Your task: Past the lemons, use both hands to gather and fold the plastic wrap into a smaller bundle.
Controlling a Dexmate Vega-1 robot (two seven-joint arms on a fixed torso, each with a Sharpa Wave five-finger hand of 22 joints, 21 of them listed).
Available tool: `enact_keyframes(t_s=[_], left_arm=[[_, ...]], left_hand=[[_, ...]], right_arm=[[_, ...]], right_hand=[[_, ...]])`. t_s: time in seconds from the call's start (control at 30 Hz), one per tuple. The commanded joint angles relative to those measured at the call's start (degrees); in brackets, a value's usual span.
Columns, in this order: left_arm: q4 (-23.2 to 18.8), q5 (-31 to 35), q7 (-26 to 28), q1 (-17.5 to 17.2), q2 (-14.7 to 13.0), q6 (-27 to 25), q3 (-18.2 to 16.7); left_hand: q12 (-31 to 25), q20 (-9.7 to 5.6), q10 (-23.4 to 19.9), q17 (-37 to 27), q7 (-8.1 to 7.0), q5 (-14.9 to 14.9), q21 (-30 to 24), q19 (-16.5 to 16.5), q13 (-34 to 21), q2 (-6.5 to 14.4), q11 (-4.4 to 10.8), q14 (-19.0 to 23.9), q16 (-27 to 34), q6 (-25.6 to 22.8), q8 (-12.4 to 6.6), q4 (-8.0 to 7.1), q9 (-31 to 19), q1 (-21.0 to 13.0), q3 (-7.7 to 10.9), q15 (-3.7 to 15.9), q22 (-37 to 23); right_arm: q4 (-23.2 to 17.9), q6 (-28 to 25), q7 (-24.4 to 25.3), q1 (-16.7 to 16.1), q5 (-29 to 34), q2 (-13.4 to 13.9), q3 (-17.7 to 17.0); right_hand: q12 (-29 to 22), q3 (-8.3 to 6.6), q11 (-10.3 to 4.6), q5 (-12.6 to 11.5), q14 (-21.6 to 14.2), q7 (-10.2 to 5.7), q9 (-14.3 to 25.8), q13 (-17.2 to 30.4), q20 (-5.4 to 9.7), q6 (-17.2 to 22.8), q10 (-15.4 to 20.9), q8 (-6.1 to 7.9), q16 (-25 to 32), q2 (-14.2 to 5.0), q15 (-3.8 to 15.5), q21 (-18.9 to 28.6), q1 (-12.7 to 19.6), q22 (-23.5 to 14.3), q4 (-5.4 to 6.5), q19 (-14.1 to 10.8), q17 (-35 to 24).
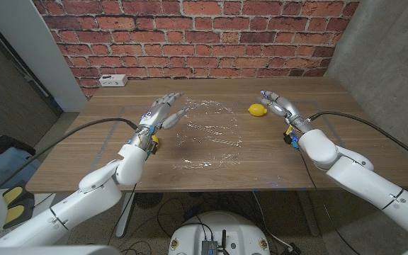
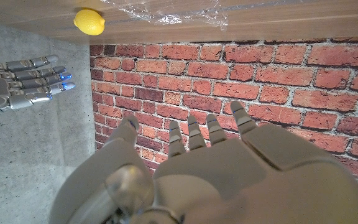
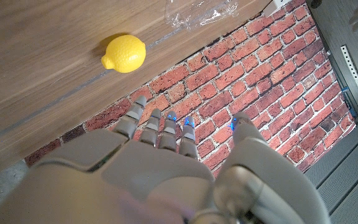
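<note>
Both my hands free and spread, plastic wrap lying flat between them

My left hand [image 1: 163, 112] hovers at the wrap's 9 o'clock edge, fingers apart, holding nothing; the fingertips do not touch the film. My right hand [image 1: 280, 105] stands at about 2 o'clock from the wrap, fingers extended and apart, grasping nothing, just beside the lemon [image 1: 258, 109], which sits on its 9 o'clock side. The plastic wrap [image 1: 207, 133] lies spread and crinkled on the wooden table [image 1: 353, 142] near its middle, apart from the lemon. A white power strip [image 1: 112, 80] rests at the table's far 10 o'clock corner, against the brick wall [image 1: 211, 35]
</note>
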State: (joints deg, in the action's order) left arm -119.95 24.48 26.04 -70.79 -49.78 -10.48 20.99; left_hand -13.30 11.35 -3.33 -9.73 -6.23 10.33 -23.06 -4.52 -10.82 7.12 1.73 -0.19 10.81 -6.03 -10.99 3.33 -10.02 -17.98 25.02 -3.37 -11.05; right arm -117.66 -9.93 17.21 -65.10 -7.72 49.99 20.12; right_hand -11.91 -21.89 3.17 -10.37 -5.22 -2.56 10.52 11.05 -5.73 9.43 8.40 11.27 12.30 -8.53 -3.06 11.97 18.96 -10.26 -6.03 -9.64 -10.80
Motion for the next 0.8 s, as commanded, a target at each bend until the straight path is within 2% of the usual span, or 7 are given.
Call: enact_keyframes(t_s=[0.03,0.8], left_arm=[[-2.4,1.15,0.17,-2.89,-0.89,-1.48,-0.93],[-6.75,2.9,0.12,-9.13,-2.79,-4.88,-4.26]], left_hand=[[0.27,0.26,-0.29,-0.21,-0.12,-0.22,0.11,0.39,-0.06,0.02,0.29,0.27,-0.13,-0.23,0.33,0.52,-0.09,-0.5,0.1,0.14,-0.26],[0.1,0.29,-1.57,-0.2,0.08,-0.28,-0.01,1.43,-0.09,0.19,0.46,1.27,0.08,-0.92,0.13,1.38,-0.12,-0.99,0.6,0.32,-0.27]], right_arm=[[-3.66,-3.18,0.18,-2.07,1.48,1.78,-0.34],[-10.33,-9.6,1.8,-6.65,3.39,4.16,-1.52]], right_hand=[[-0.54,-0.26,0.05,0.04,-0.43,-0.05,0.19,0.29,0.09,0.44,0.6,0.43,0.22,0.13,-0.04,0.36,0.62,-0.16,-0.41,-0.51,-0.32],[-0.63,-0.64,-0.38,-0.07,-0.96,-0.15,0.22,0.32,0.49,1.32,1.61,0.49,0.38,-0.53,0.52,0.38,1.28,-0.15,-0.64,-0.88,-0.46]])
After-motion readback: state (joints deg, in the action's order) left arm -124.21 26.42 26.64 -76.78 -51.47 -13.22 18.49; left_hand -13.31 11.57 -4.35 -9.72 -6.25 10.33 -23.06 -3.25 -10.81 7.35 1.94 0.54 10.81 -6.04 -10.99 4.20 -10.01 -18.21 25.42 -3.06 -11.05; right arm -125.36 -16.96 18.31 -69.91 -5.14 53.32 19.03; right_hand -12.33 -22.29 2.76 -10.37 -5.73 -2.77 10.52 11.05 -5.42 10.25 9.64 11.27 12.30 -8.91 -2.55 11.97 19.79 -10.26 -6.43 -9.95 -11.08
